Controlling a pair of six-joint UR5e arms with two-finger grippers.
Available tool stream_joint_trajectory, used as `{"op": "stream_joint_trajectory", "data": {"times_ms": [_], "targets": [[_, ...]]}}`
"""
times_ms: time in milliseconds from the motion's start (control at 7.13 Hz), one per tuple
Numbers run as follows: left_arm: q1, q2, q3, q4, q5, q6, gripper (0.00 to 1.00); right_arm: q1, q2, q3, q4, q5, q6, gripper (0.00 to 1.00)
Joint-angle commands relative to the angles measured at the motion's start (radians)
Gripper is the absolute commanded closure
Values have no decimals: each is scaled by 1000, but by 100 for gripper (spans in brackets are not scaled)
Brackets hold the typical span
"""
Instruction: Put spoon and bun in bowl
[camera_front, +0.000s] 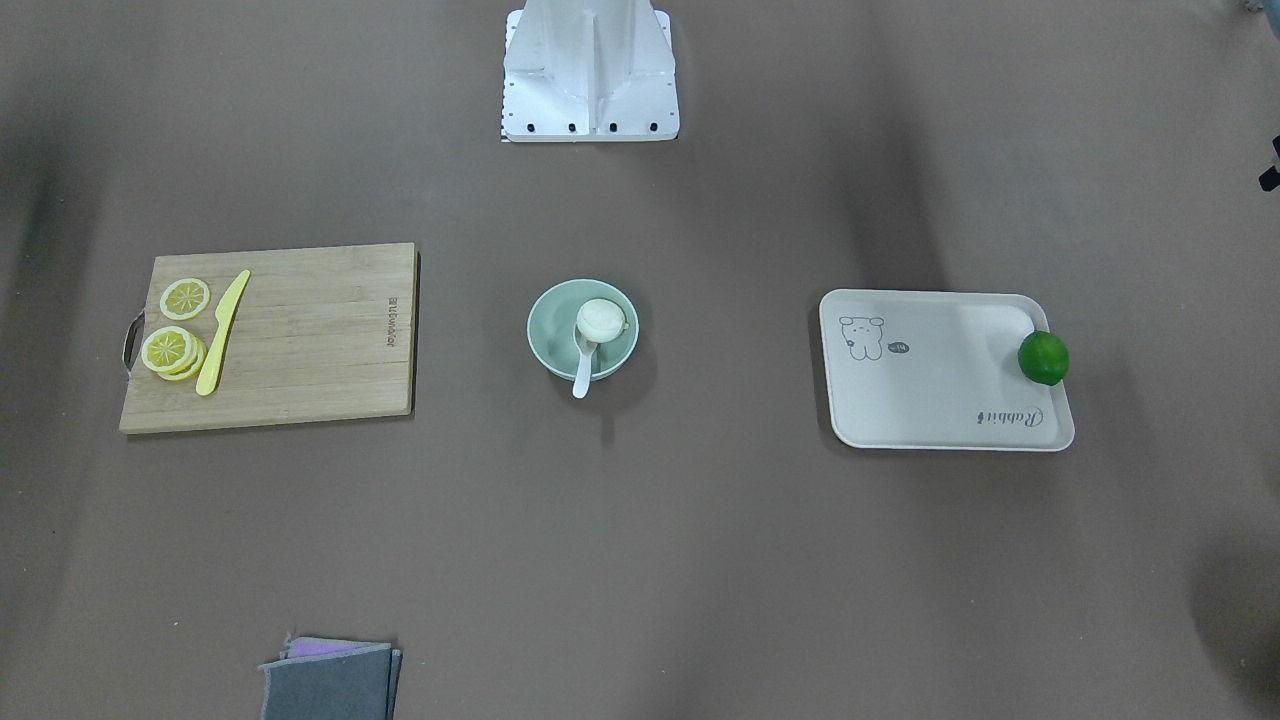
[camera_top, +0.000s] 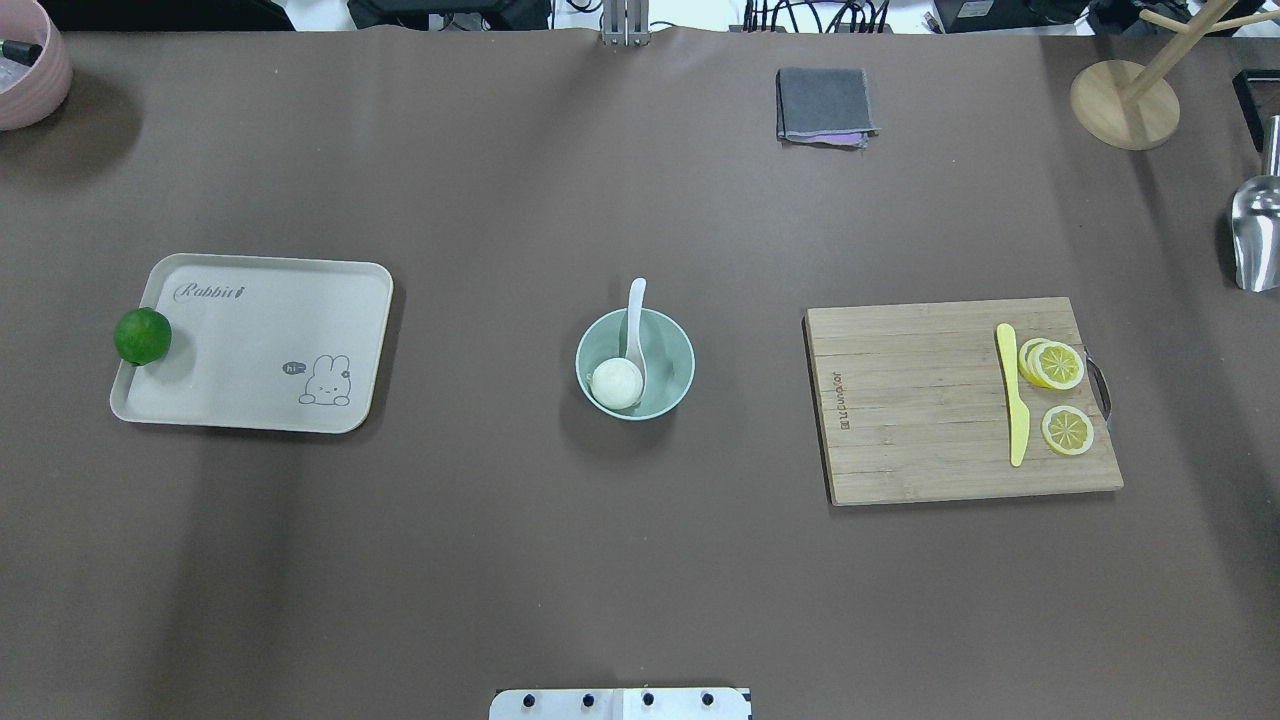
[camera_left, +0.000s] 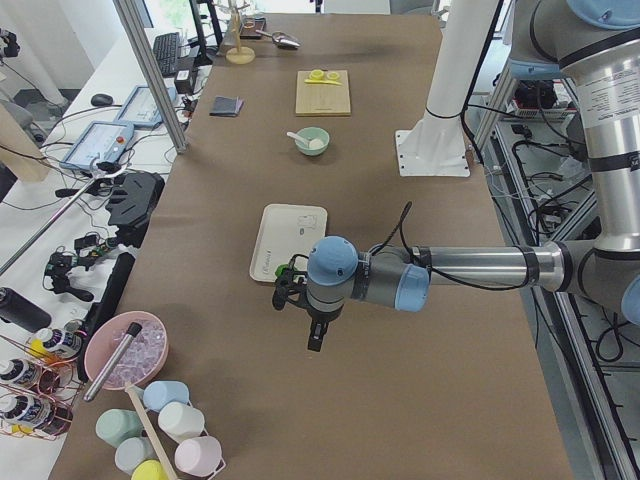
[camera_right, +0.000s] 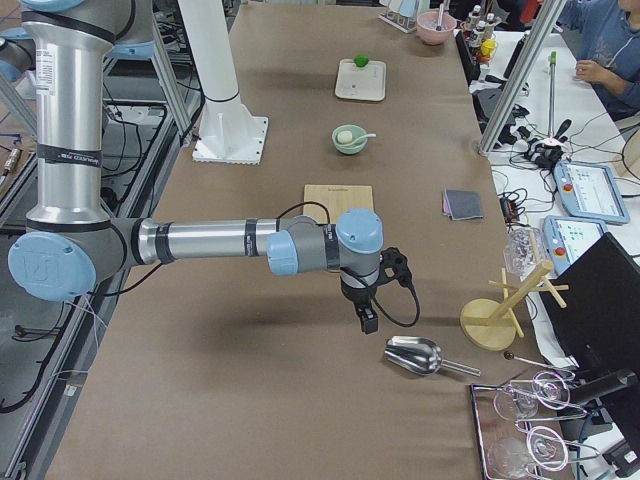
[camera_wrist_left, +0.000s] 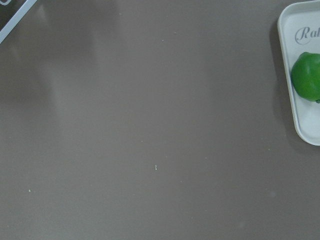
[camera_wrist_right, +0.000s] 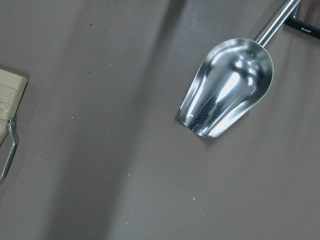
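The pale mint-green bowl (camera_top: 675, 365) stands at the table's middle and also shows in the front view (camera_front: 550, 338). The white bun (camera_top: 615, 382) lies inside it. The white spoon (camera_top: 636, 320) rests in the bowl beside the bun, its handle sticking out over the far rim. My left gripper (camera_left: 315, 338) hangs over bare table, beyond the tray's left end. My right gripper (camera_right: 367, 320) hangs near the metal scoop, far right of the board. Both show only in the side views, and both are open.
A beige tray (camera_top: 250, 340) with a green lime (camera_top: 142, 336) on its edge lies left of the bowl. A wooden cutting board (camera_top: 920, 400) with lemon slices and a yellow knife (camera_top: 1015, 405) lies right. A grey cloth (camera_top: 823, 104), metal scoop (camera_wrist_right: 227, 85) and wooden stand (camera_top: 1125, 100) sit farther off.
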Motion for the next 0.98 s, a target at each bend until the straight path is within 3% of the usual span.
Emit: {"op": "stream_joint_trajectory", "data": {"times_ms": [0,841], "targets": [[1,-4,8,-1,2,0,2,0,3,0,2,6,1,0],[-1,-1,16,-2,3,0,2,0,0,-10,4,30,3,0]]}}
